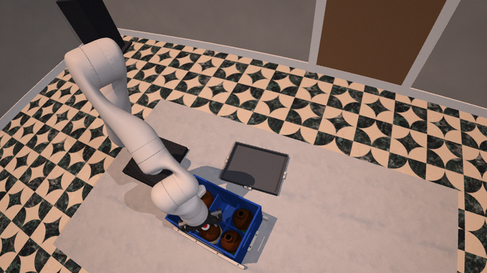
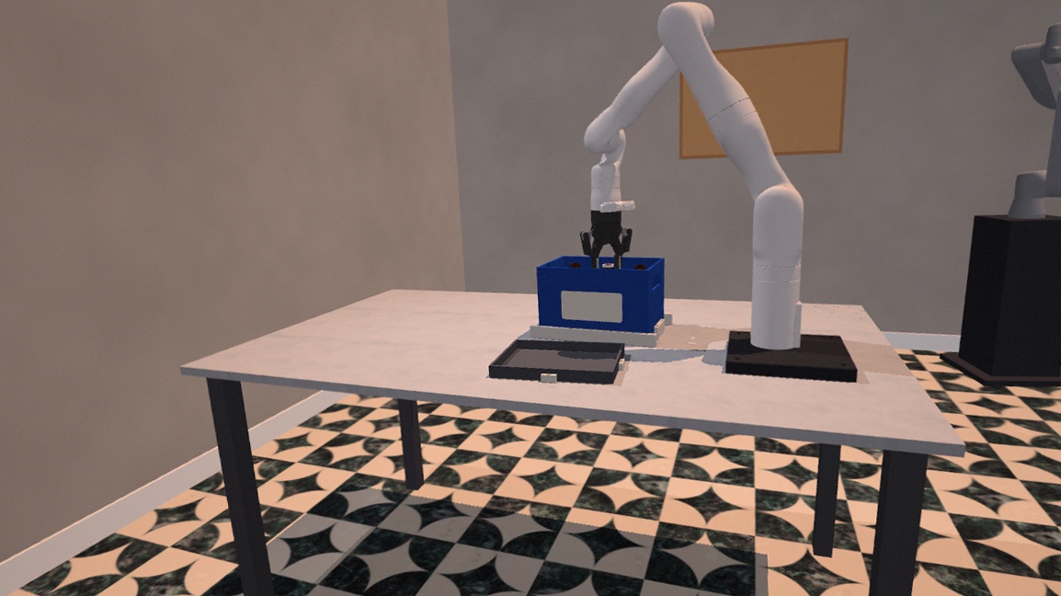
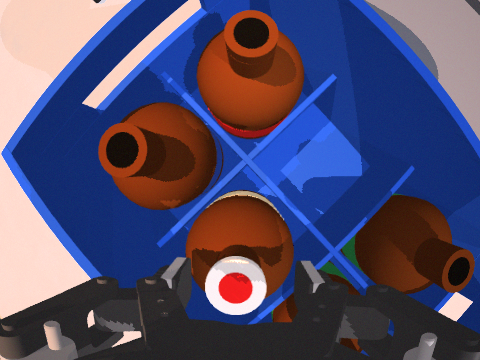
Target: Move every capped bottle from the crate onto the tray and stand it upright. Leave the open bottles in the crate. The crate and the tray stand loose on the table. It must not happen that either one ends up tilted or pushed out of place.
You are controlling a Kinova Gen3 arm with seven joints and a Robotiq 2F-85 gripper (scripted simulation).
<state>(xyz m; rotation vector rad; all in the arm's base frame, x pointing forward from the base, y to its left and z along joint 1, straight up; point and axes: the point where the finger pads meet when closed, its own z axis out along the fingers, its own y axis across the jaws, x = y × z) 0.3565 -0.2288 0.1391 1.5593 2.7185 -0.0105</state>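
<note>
Wrist view: gripper points straight down into the blue crate, fingers spread partway and gripping nothing, one finger on each side of the capped bottle; gaps show between the pads and its white cap with red centre. This brown bottle stands upright in a crate cell near the middle of the divider grid. Three open bottles visible around it: one in the cell beyond, one in the cell to the left, one to the right; their dark mouths show. A fifth brown bottle is partly hidden behind the right finger; cannot tell whether it is capped. One cell beside the capped bottle shows only blue floor. Top view: crate sits on the pale table, the dark tray just beside it, apart from it and holding nothing; the arm's black base plate is nearby. Exterior view: fingertips at about the crate's rim level; tray in front of the crate.
</note>
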